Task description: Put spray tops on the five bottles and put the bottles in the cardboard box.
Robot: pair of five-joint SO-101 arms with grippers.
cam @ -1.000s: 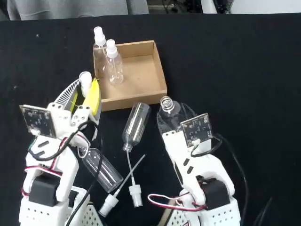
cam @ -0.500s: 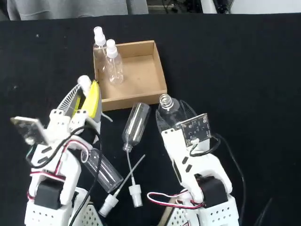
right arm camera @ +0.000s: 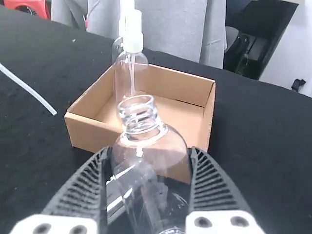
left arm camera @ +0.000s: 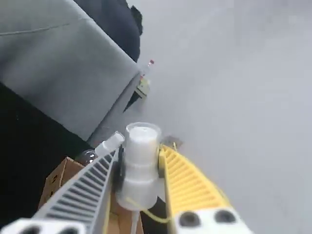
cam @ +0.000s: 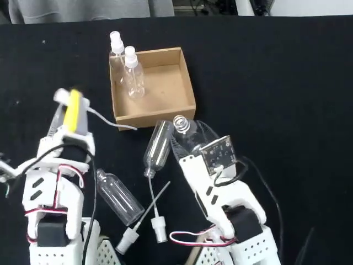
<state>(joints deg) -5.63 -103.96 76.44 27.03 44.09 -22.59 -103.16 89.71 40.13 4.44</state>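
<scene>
Left fingers (left arm camera: 187, 180) clamp a spray top (left arm camera: 141, 165) (tube trailing); right fingers (right arm camera: 209, 187) grip an uncapped bottle (right arm camera: 146, 151) near the cardboard box (right arm camera: 204, 97).

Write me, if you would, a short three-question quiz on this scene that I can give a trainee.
1. True or false: the bottle in the right end effector is capped.
2. How many bottles are in the cardboard box? A one, B two, C four.
3. In a few words: what does the left end effector hold?

Key
1. False: its threaded neck is open.
2. B: two capped bottles, in the box's far corner.
3. A spray top, its tube trailing below.
</scene>
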